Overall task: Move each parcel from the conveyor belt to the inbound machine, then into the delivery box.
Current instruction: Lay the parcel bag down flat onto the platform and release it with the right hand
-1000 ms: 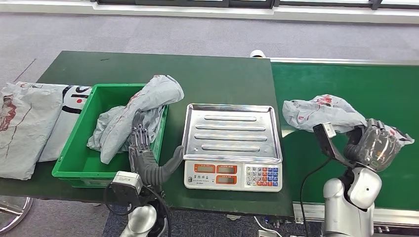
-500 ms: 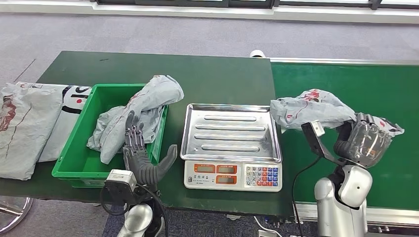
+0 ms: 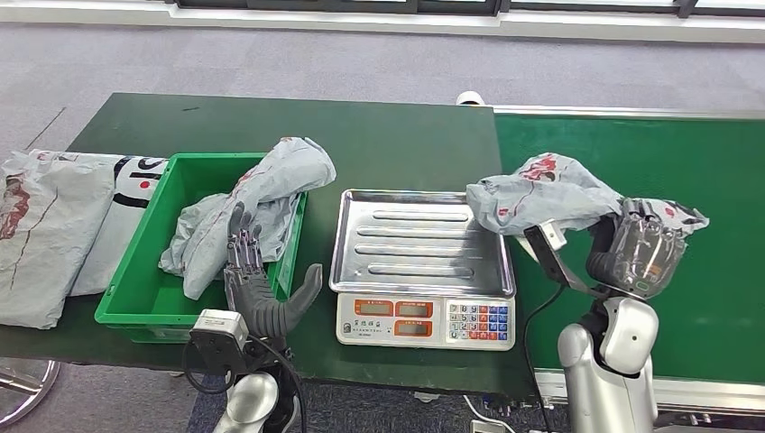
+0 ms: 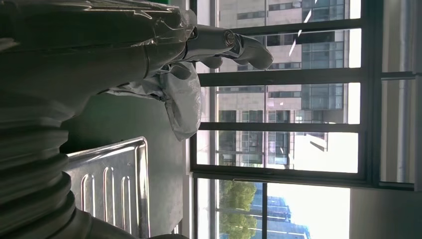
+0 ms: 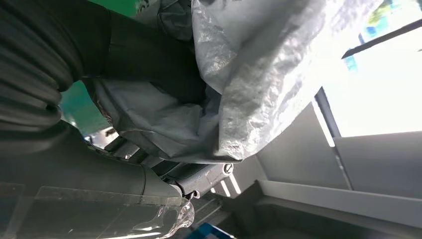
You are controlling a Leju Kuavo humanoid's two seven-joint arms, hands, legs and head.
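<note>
The right hand [image 3: 642,255] grips a crumpled grey parcel [image 3: 541,197] with red print, held up off the green conveyor belt [image 3: 704,162]. The bag's far end overlaps the right rim of the weighing scale's [image 3: 422,257] steel tray, while the rest hangs over the belt just beside the scale. In the right wrist view the same parcel [image 5: 239,84] is bunched against the dark fingers [image 5: 149,64] wrapped around it.

The left hand [image 3: 262,289] stands upright with its fingers spread and thumb out, holding nothing, between the scale and the green delivery box [image 3: 135,271], close to the box's near right corner. A second grey parcel [image 3: 244,203] lies in that box, draped over its right wall toward the scale. On the far side of the box from the scale, flat grey mailer bags [image 3: 54,225] rest on the dark green desk [image 3: 379,135].
</note>
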